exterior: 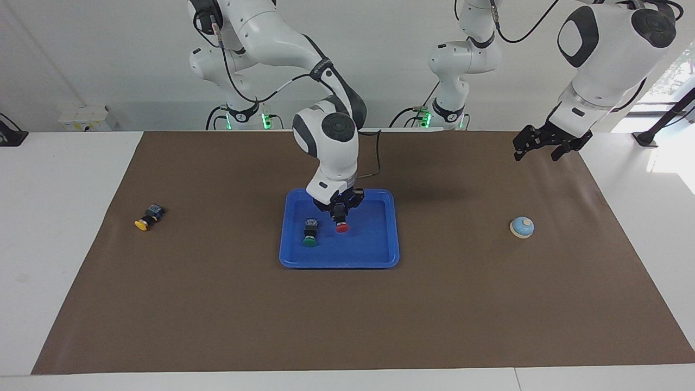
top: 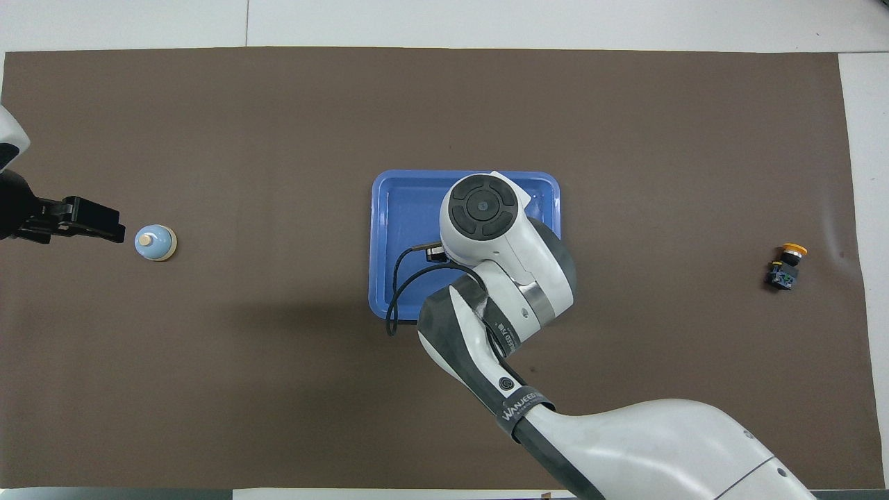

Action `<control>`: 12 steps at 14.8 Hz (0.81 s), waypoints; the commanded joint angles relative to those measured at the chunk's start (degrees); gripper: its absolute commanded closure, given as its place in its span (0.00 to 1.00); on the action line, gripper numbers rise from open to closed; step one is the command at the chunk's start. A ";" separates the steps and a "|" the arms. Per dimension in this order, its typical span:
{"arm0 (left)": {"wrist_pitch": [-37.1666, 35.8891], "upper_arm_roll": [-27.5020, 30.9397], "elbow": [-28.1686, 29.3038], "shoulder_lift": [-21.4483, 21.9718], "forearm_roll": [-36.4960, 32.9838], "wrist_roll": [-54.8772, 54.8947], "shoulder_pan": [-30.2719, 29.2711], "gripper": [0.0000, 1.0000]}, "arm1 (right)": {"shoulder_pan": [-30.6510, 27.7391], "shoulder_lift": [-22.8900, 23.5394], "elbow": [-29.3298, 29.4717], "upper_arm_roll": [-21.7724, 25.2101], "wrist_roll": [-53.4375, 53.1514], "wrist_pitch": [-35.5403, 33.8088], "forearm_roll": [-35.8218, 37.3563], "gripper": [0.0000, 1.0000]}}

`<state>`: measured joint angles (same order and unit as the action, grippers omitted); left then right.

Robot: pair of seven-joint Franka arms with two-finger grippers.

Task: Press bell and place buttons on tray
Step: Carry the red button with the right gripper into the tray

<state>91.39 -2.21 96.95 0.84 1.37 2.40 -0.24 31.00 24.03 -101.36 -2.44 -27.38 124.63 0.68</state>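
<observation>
The blue tray (exterior: 339,255) sat at the centre of the facing view on the brown mat (exterior: 347,315). The right gripper (exterior: 340,210) was down inside it, in the tray's upper half, its fingers closed around the black body of the red button (exterior: 342,226), whose cap pointed toward the lower edge of the frame and was still above the tray floor. Just beside it, a little lower in the frame, the green button (exterior: 310,235) lay on the tray, apart from the gripper. In the overhead view the right arm's wrist covered both buttons.

The yellow button (exterior: 146,218) lay on its side on the mat at the middle left of the facing view, well apart from the tray, toward the right arm's end of the table.

The bell (exterior: 522,227) stood on the mat at the middle right of that view. The left gripper (exterior: 544,147) hung in the air at the upper right, over the mat's edge, with its fingers spread apart and holding nothing.
</observation>
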 commanded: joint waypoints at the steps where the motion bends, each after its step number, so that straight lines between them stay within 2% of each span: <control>1: -0.77 0.28 -0.27 0.39 -0.49 -0.21 0.24 0.00 | -0.24 -1.27 -6.03 0.07 1.46 6.04 -0.42 1.00; 6: -0.77 0.28 -0.27 0.39 -0.49 -0.21 0.24 0.00 | -0.24 -1.27 -6.05 0.07 -0.64 5.54 -0.94 1.00; 7: -0.77 0.28 -0.27 0.39 -0.49 -0.21 0.24 0.00 | -0.24 -1.36 -5.87 0.07 -2.92 4.84 -0.95 0.94; 8: -0.77 0.28 -0.27 0.39 -0.49 -0.21 0.24 0.00 | -0.24 -1.62 -5.78 0.07 -4.16 4.74 -0.95 0.01; 10: -0.77 0.28 -0.27 0.39 -0.49 -0.21 0.24 0.00 | -1.02 -2.49 -3.42 0.07 -6.01 1.86 -1.29 0.00; 12: -0.77 0.28 -0.36 0.39 -0.49 -0.21 0.24 0.00 | -3.65 -3.72 1.58 0.33 -6.10 -5.76 -2.70 0.00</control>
<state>91.39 -2.21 96.95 0.84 1.37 2.40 -0.24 30.14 22.61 -103.95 -2.16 -33.14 125.82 -0.05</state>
